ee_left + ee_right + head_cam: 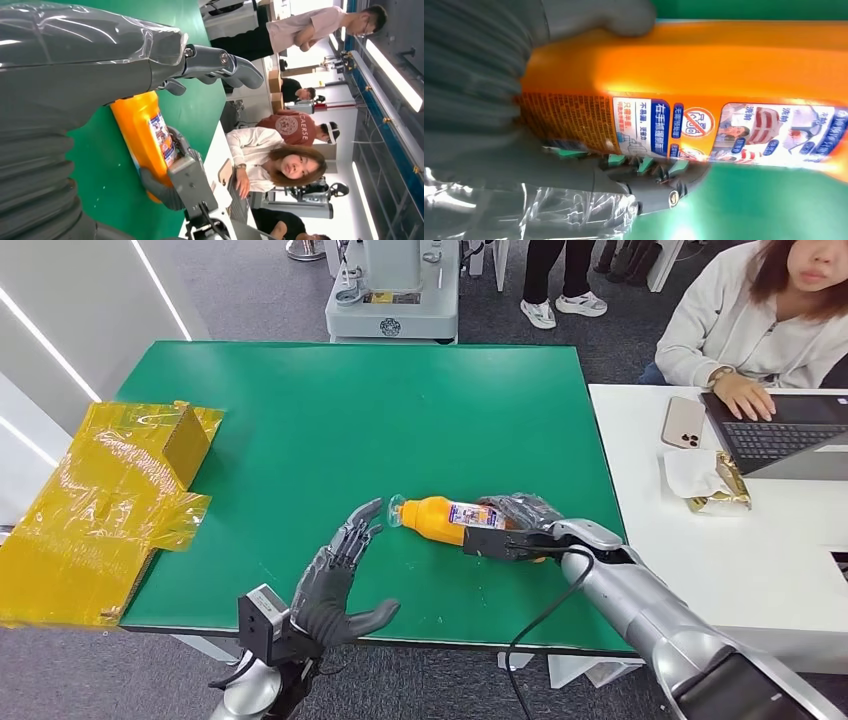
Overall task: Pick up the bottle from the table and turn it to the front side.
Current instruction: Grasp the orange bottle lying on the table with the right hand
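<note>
Bottle [452, 518] lies on its side on the green desk [300, 420], near the front edge and right of the middle. It is orange with a printed label around its middle and a clear cap [396, 510]. Its long axis runs nearly crosswise in the head view, cap toward the robot's left and base toward its right, the cap end angled slightly away.

Right hand [520, 523] is clamped on the base half of the bottle. In the right wrist view the thumb lies over one side of the orange body [684, 60] and darker fingers [659, 185] curl under the other, so the label [724, 130] faces that camera. Whether the bottle has left the desk I cannot tell; in the head view it looks low, at or just above the surface.

Left hand [335, 580] holds nothing, fingers apart and reaching toward the cap, fingertips just beside it but not touching. In the left wrist view the bottle [145, 135] sits past its thumb.

So the right hand is the working one, gripping across the long axis. My judgement: turning the front side up means rolling the bottle about that axis, with the left hand placed to steady the cap end.

A person with a laptop [780, 435] sits at a white desk [780, 560] to the right; a yellow box [110, 500] overhangs the green desk's left edge.
</note>
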Controlling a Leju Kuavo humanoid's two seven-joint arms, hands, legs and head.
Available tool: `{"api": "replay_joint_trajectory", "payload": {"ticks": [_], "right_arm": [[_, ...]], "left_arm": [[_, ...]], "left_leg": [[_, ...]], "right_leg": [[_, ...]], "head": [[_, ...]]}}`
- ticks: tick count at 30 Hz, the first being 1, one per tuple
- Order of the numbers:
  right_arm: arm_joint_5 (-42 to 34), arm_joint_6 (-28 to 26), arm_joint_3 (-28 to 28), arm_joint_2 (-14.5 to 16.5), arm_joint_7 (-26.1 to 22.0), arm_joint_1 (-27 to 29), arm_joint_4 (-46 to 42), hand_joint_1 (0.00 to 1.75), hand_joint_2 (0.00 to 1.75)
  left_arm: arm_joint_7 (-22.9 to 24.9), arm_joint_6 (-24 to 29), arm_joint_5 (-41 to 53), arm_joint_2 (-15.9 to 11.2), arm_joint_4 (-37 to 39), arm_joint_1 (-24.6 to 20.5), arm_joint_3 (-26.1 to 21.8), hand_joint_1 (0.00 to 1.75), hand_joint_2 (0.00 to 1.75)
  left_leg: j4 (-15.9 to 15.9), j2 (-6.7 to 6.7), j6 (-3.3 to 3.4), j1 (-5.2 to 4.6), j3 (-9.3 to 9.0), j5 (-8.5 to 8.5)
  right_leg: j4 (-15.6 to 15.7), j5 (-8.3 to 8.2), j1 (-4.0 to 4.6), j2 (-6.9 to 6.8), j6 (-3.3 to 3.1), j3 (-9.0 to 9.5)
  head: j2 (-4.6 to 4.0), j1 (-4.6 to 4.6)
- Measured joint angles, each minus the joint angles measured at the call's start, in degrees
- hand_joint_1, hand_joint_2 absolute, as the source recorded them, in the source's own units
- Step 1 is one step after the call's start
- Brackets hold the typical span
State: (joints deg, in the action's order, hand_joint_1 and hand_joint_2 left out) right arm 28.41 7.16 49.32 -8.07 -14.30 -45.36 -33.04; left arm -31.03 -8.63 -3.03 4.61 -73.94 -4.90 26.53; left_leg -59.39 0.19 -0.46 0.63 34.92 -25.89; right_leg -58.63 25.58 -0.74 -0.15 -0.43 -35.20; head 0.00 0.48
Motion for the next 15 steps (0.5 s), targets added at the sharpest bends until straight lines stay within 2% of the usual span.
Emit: {"api": "replay_joint_trajectory", "payload": {"ticks": [4, 8, 12, 15], "right_arm": [[-8.14, -1.22, -4.41, -0.17, -6.31, 4.75, -2.90, 1.75, 1.75], [-17.51, 3.77, -9.52, -0.32, -11.21, 10.53, -7.26, 1.75, 1.75], [-23.71, 6.84, -13.21, -0.32, -13.08, 15.82, -11.99, 1.75, 1.75], [-25.95, 7.23, -14.96, -0.32, -13.35, 18.74, -15.22, 1.75, 1.75]], "left_arm": [[-0.19, 0.79, -0.01, -0.03, -0.07, 0.40, -0.09, 0.00, 1.75], [-0.72, 1.08, -0.56, -0.17, -0.06, 0.64, -0.28, 0.00, 1.75], [-1.33, 1.37, -0.99, -0.41, -0.05, 0.65, -0.33, 0.00, 1.75], [-1.54, 1.70, -1.02, -0.58, -0.05, 0.67, -0.33, 0.00, 1.75]], "left_leg": [[0.01, 0.02, 0.00, 0.01, -0.03, -0.02], [0.03, 0.02, 0.00, 0.02, -0.03, -0.05], [0.05, 0.02, 0.00, 0.01, -0.03, -0.05], [0.04, 0.02, 0.00, 0.01, -0.03, -0.04]], "right_leg": [[0.02, 0.01, 0.00, 0.02, 0.00, 0.01], [0.03, 0.04, 0.01, 0.02, 0.02, 0.02], [0.02, 0.05, 0.01, 0.01, 0.02, 0.03], [0.02, 0.05, 0.01, 0.01, 0.02, 0.03]], "head": [[0.00, 0.00], [0.00, 0.01], [0.00, 0.00], [0.00, 0.00]]}}
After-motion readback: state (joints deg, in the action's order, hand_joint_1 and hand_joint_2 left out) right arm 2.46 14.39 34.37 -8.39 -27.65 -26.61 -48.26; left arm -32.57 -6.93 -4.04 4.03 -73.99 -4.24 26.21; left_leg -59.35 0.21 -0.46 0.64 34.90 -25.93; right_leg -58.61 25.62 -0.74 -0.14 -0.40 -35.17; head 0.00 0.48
